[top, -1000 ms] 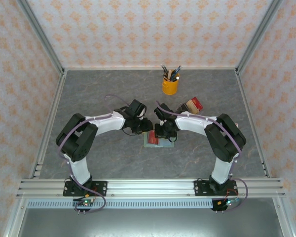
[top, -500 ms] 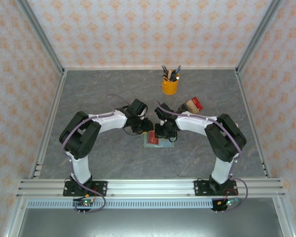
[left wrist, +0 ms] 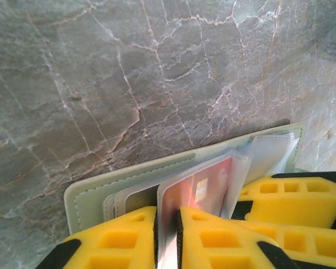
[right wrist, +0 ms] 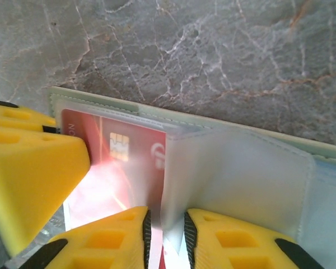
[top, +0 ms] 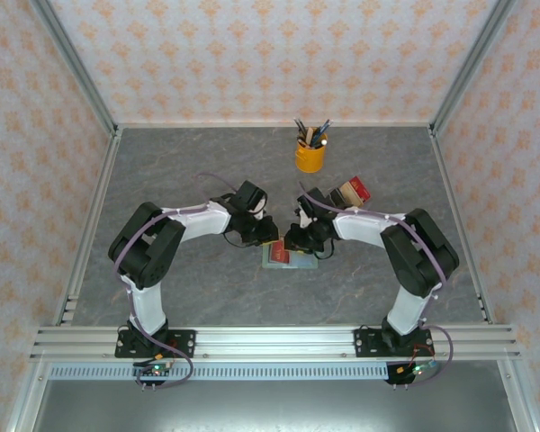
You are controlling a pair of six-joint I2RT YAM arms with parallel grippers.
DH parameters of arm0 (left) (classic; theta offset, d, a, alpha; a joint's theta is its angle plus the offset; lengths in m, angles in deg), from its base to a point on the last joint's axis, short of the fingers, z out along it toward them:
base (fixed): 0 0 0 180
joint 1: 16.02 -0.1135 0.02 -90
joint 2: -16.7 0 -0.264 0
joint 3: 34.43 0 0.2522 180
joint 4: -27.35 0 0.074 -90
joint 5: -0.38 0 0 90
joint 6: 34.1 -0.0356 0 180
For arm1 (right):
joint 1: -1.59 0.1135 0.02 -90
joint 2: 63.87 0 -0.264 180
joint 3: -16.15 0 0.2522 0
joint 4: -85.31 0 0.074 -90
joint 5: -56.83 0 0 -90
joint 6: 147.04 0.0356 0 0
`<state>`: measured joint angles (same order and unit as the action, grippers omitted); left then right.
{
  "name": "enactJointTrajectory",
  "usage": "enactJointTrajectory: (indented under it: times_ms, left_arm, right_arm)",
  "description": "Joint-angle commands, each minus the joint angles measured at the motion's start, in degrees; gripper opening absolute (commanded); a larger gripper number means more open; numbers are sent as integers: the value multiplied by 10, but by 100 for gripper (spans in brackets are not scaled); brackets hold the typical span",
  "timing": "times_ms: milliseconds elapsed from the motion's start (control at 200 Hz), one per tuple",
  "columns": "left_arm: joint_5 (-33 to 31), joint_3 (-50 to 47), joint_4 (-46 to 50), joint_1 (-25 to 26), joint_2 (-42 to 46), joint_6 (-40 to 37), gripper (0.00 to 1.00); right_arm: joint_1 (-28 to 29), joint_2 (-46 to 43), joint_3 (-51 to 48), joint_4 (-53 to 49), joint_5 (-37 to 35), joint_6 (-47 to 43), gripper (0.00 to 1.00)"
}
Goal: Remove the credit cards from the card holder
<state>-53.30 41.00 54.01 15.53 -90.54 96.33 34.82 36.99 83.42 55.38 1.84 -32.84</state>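
While the left hand (left wrist: 168,224) clamps the clear sleeve (left wrist: 242,165) holding the red credit card (left wrist: 204,188), the right hand (right wrist: 165,227) is opening around a pale pocket leaf (right wrist: 241,179) of the card holder (left wrist: 89,196) lying open on the counter (top: 180,171).

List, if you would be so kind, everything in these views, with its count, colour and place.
card holder: one, sage green, lying open on the table between the two end effectors
credit card: one seen, red, inside a clear sleeve of the card holder
pen cup: one, yellow, holding pens, far middle of the table
blocks: one cluster, dark, tan and red, right of the pen cup and nearer
table: one, grey marbled
walls: peach-patterned, around the table
left end effector: one, yellow fingers, closed on a clear sleeve of the card holder
right end effector: one, yellow fingers, slightly open around another clear sleeve
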Motion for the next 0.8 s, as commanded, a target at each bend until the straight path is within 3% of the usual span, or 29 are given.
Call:
enactJointTrajectory:
  times_ms: [0, 250, 415, 796]
  left_arm:
    - [79, -22, -58, 5, 12, 5, 12]
    - [121, -63, -145, -21, 27, 43, 1]
    - [146, -65, -163, -30, 35, 51, 0]
    - [180, -92, -243, -46, 41, 110, 0]
  right_arm:
    - [-12, 29, -47, 27, -3, -11, 30]
    - [-66, -57, -83, 88, 78, 18, 37]
    - [-76, -99, -91, 125, 110, 49, 36]
    - [-76, -86, -118, 212, 164, 119, 33]
